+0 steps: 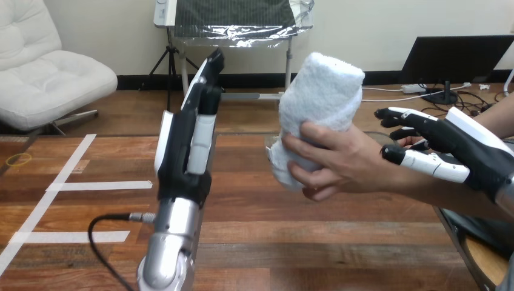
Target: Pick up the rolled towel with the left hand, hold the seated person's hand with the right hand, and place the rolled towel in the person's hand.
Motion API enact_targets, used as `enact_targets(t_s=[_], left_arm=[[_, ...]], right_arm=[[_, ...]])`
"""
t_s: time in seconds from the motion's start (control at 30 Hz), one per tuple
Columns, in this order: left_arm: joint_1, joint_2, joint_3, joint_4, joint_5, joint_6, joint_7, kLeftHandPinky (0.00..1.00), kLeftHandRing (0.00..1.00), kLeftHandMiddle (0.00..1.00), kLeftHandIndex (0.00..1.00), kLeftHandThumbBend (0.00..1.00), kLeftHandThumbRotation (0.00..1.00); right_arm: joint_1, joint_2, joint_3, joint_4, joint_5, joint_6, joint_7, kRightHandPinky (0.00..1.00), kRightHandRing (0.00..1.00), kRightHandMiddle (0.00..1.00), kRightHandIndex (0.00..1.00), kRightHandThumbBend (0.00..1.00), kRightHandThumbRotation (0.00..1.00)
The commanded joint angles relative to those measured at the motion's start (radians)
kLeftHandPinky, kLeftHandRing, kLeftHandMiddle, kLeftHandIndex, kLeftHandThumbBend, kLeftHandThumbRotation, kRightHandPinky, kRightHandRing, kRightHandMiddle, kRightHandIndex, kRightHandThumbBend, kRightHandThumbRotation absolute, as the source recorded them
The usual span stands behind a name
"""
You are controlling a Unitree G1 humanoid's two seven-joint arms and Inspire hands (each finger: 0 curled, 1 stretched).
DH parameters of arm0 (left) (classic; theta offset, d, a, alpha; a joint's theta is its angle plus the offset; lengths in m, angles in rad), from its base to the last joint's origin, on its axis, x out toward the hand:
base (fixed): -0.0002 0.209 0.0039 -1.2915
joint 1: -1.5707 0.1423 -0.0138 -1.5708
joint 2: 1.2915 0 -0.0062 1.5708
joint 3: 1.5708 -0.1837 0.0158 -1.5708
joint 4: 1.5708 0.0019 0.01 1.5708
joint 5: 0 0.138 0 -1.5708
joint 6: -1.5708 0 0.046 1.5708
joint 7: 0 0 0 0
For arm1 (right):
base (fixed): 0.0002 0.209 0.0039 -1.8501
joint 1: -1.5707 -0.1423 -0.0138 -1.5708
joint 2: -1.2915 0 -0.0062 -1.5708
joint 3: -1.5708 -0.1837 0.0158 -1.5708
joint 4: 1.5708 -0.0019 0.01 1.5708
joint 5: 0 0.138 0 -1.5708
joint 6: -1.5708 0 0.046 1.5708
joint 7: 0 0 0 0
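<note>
Towel (324, 91) count is one: white, rolled, standing roughly upright in the person's hand (339, 163), which is wrapped round its lower half and has it up off the surface (273, 242). Nearest the camera, the left hand (188, 139) stands to the left of the towel, edge-on, fingers straight and pointing up, nothing in it, not touching the towel. Over on the right, the right hand (467, 145) sits just above the person's wrist (418, 188), close to or touching it; can't tell whether it actually has hold of it. So two robot hands, two human hands. Surface is dark wooden planks with three white tape strips (100, 185) on its left side.
</note>
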Motion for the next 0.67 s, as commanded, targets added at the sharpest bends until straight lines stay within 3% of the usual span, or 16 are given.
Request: enact_targets(t_s=[0.0,0.1,0.27,0.5,0.63], left_arm=[[0.022,-0.026,-0.033,-0.124,-0.017,0.021,-0.022,1.0,1.0,0.96,0.92,0.82,0.97],[0.047,-0.023,-0.039,-0.167,-0.031,0.03,-0.034,1.0,1.0,0.95,0.92,0.82,0.97],[0.087,-0.023,-0.047,-0.237,-0.046,0.048,-0.041,1.0,1.0,0.95,0.91,0.8,0.96],[0.142,-0.008,-0.055,-0.325,-0.052,0.041,-0.057,1.0,0.98,0.93,0.9,0.81,0.97],[0.177,-0.005,-0.056,-0.379,-0.056,0.054,-0.058,0.99,0.96,0.92,0.89,0.84,0.96]], right_arm=[[0.012,0.068,-0.028,-0.066,0.013,0.008,-0.069,0.73,0.86,0.89,0.92,1.0,0.99],[0.03,0.098,-0.04,-0.085,0.017,0.01,-0.111,0.74,0.87,0.89,0.92,0.99,1.0],[0.063,0.146,-0.061,-0.121,0.041,0.007,-0.161,0.81,0.9,0.91,0.94,0.89,1.0],[0.11,0.238,-0.085,-0.157,0.08,-0.107,-0.247,0.87,0.95,0.94,0.96,0.8,1.0],[0.138,0.288,-0.093,-0.197,0.104,-0.132,-0.286,0.91,0.96,0.95,0.97,0.86,1.0]])
